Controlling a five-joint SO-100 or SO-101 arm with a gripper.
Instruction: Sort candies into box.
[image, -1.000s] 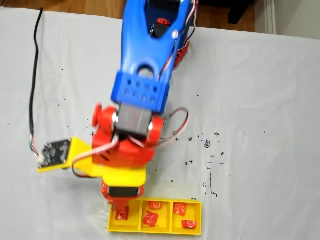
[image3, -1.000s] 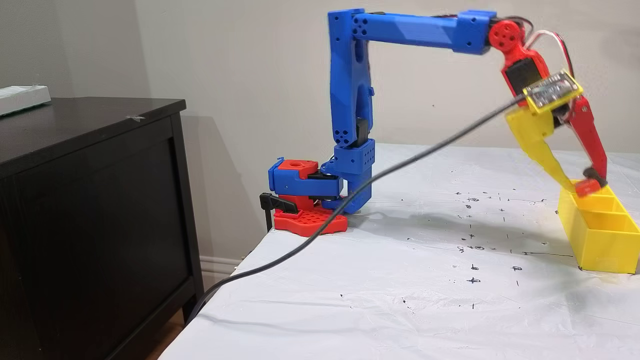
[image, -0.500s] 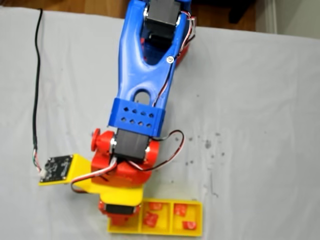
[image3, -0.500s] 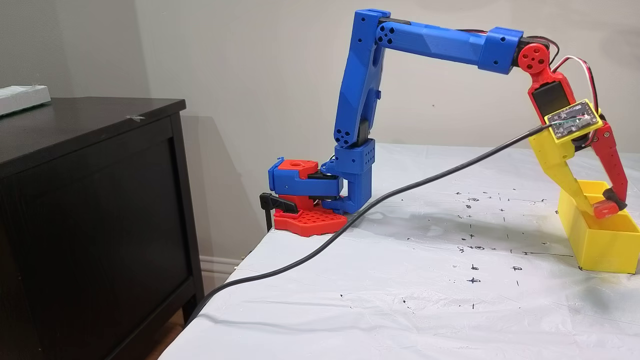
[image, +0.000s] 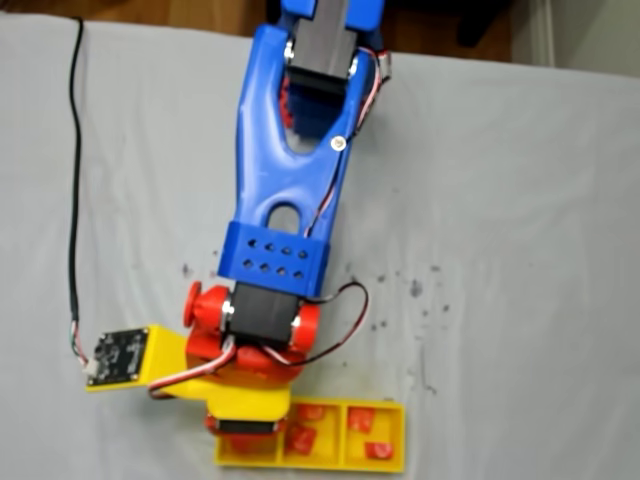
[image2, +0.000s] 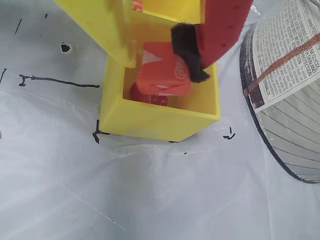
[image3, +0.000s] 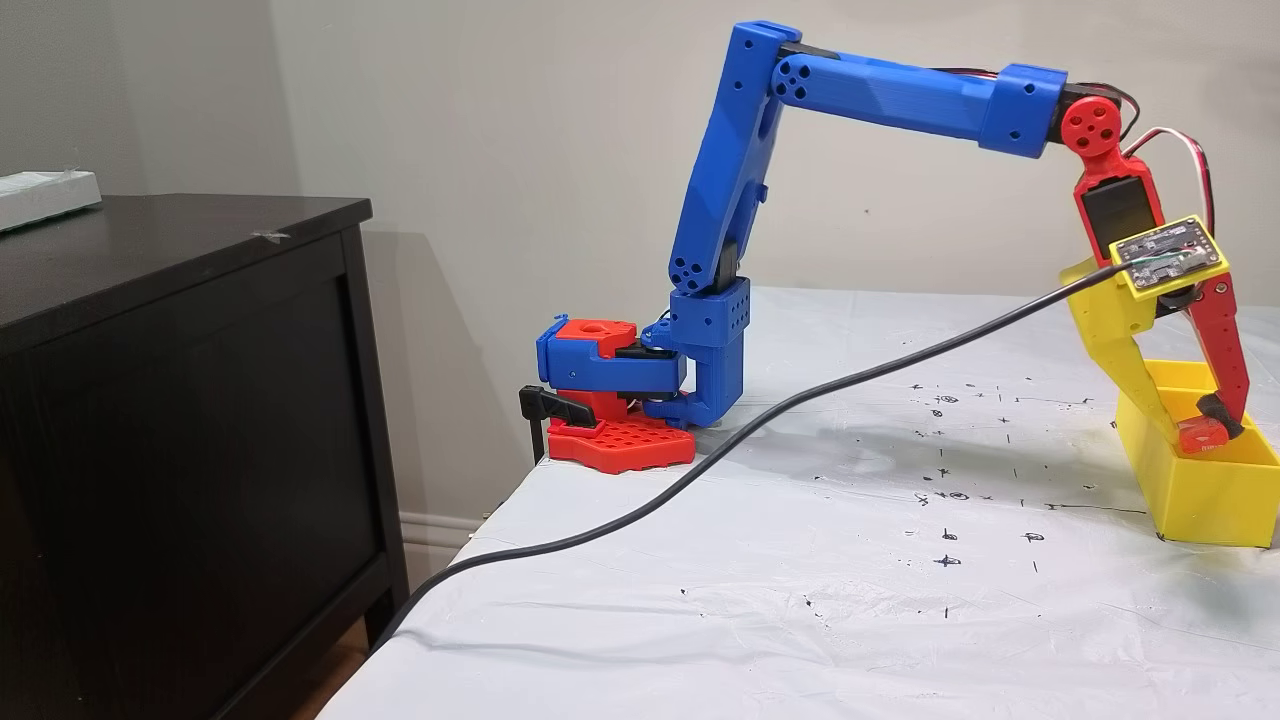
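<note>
- The flat bright yellow plastic box (image: 385, 465) with three square compartments in a row lies on the white-covered tabletop (image: 520, 220) at the 6 o'clock edge of the overhead fixed view.
- In that view, four small square red wrapped candies are already in the box: two in the middle compartment (image: 301, 437) and two in the compartment toward 3 o'clock (image: 361, 419).
- The compartment toward 9 o'clock is covered there by the arm's wrist.
- In the wrist view, the gripper (image2: 167, 70) reaches into this end compartment, its yellow and red fingers opening around one orange-red wrapped candy (image2: 161, 75) with white markings.
- Under this piece something red (image2: 145, 96) lies on the compartment floor, probably another candy, though it is mostly hidden.
- The side fixed view shows this candy (image3: 1200, 435) just below the box rim (image3: 1205, 500).
- No loose candies show on the tabletop, so this looks like the last piece; what remains is letting go fully and lifting clear.
</note>
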